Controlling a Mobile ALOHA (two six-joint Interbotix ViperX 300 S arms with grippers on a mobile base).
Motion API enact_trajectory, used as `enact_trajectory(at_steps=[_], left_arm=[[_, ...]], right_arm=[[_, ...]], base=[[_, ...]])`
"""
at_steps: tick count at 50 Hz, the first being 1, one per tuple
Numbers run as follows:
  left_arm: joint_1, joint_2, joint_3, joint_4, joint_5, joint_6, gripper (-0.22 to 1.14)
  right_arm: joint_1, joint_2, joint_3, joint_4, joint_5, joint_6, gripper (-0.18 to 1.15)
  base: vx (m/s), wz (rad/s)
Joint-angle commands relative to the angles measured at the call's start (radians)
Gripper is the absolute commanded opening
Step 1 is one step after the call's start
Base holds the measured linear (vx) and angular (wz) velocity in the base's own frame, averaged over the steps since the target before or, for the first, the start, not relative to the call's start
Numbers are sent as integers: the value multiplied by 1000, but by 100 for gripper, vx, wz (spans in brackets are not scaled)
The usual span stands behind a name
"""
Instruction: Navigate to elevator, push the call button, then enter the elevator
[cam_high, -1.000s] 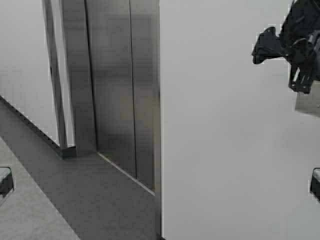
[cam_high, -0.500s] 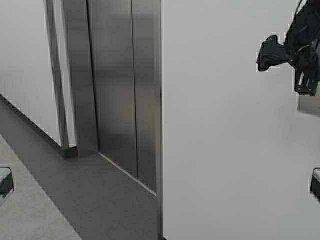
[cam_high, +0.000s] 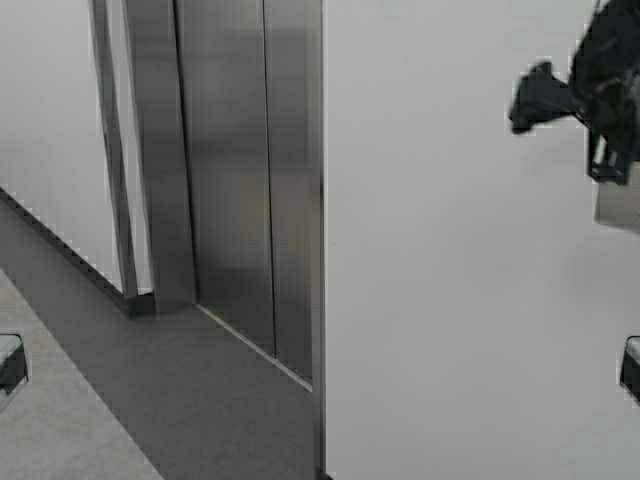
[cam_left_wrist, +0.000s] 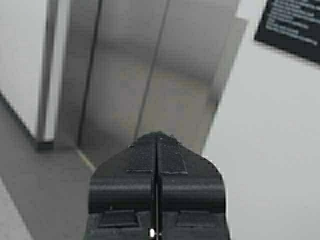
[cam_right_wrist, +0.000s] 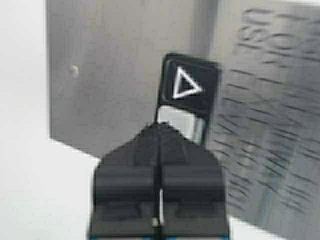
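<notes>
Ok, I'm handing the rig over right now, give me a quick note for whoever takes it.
Right gripper: shut, raised at the wall panel, tip just short of the call button; contact can't be confirmed.
Left gripper: shut, idle, pointing toward the elevator.
Elevator: doors closed, ahead on the left, past the wall corner.
Done: robot is at the elevator, right arm lined up on the button.
Left: press the button, wait for the doors to open, drive in.

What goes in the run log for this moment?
phase: pressing call | right hand: shut, tip at call button | left hand: shut, idle | elevator: doors closed
</notes>
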Motion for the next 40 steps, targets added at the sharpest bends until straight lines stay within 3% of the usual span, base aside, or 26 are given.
enact_trajectory(at_steps=[1,12,25,31,40], left_arm=[[-2,2,-25,0,0,-14,2],[-6,-25,-21,-2,0,-29,2],[-12,-34,-12,-2,5,-26,2],[-12,-34,-9,-2,5,-15,2],[-12,-32,-5,2,5,-8,2]], right_arm=[[107,-153,46,83,5,-6,6],[285,-353,103,348,14,-28,6],[465,-528,129,723,0,-150,6],[531,-597,130,911,-86,-183,6],[548,-664,150,1106,-278,-206,6]], base=[[0,0],[0,0],[-1,0],[-1,2],[-1,6]])
